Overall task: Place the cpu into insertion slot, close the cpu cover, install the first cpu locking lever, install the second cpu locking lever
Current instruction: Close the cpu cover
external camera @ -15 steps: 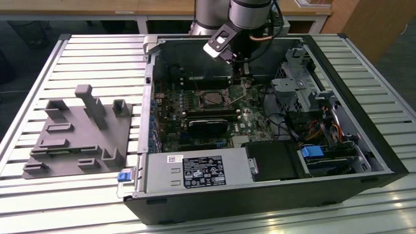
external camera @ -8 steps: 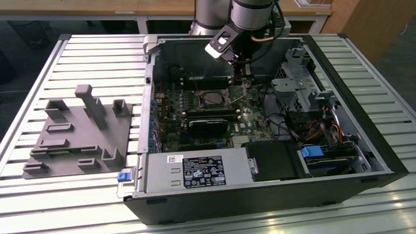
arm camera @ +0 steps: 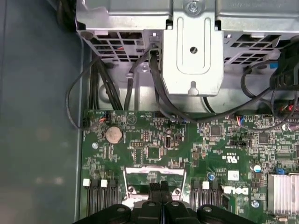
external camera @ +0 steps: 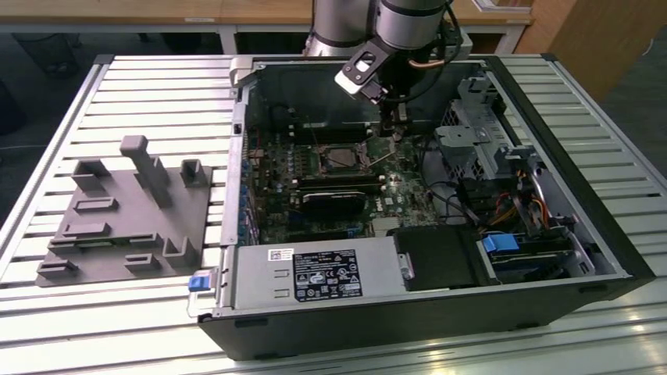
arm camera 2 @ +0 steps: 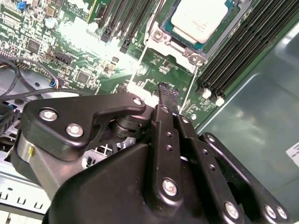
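The cpu (arm camera 2: pixel 198 18), a pale silver square, lies in the insertion slot (external camera: pixel 339 158) on the green board. The silver cpu cover (arm camera 2: pixel 161 39) frames it and looks folded down over its edges; in the first wrist view the cpu cover's end (arm camera: pixel 154 173) sits just beyond the fingers. My gripper (arm camera 2: pixel 168 93) is shut with nothing between its fingers, its tips low over the board next to the socket's end. Two thin silver locking levers (arm camera 2: pixel 139 65) (arm camera 2: pixel 190 88) run out from the socket, one on each side of the fingertips. In the exterior view my gripper (external camera: pixel 390 137) reaches down inside the case on the socket's right.
Long black memory slots (arm camera 2: pixel 233 42) flank the socket. A metal drive cage (arm camera: pixel 191 46) and black cables (arm camera: pixel 107 88) lie beyond the board's edge. A black block (external camera: pixel 333 205) and the power supply (external camera: pixel 312 277) sit nearer the case front. A grey fixture (external camera: pixel 125 211) rests on the slatted table outside.
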You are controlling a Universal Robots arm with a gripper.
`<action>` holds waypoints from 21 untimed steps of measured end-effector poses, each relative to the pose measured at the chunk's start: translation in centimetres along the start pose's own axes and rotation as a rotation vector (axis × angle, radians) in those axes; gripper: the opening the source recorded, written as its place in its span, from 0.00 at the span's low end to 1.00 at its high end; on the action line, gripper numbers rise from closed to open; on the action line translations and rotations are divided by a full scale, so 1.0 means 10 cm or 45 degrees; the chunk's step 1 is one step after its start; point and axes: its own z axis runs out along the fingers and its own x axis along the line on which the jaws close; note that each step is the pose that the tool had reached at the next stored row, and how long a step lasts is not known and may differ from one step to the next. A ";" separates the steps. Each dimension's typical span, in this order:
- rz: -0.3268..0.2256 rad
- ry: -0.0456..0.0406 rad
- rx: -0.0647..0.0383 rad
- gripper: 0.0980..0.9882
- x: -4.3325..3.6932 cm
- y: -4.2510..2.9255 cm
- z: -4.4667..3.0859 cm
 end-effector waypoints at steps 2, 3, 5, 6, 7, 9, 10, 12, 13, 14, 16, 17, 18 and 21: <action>0.005 0.000 0.000 0.01 0.002 0.024 0.007; 0.007 0.000 0.000 0.01 0.005 0.035 0.011; 0.014 -0.001 -0.001 0.01 0.015 0.054 0.023; 0.018 -0.001 -0.001 0.01 0.020 0.062 0.029; 0.022 -0.001 -0.001 0.01 0.025 0.068 0.034; 0.037 -0.001 -0.002 0.01 0.033 0.082 0.044; 0.047 -0.002 -0.002 0.01 0.036 0.087 0.049; 0.067 -0.003 -0.003 0.01 0.040 0.095 0.058; 0.073 -0.003 -0.003 0.01 0.040 0.101 0.061; 0.076 -0.003 -0.003 0.01 0.040 0.108 0.064; 0.077 -0.003 -0.003 0.01 0.039 0.130 0.069; 0.078 -0.003 -0.003 0.01 0.039 0.143 0.072; 0.078 -0.003 -0.003 0.01 0.039 0.156 0.075; 0.078 -0.003 -0.003 0.01 0.039 0.178 0.078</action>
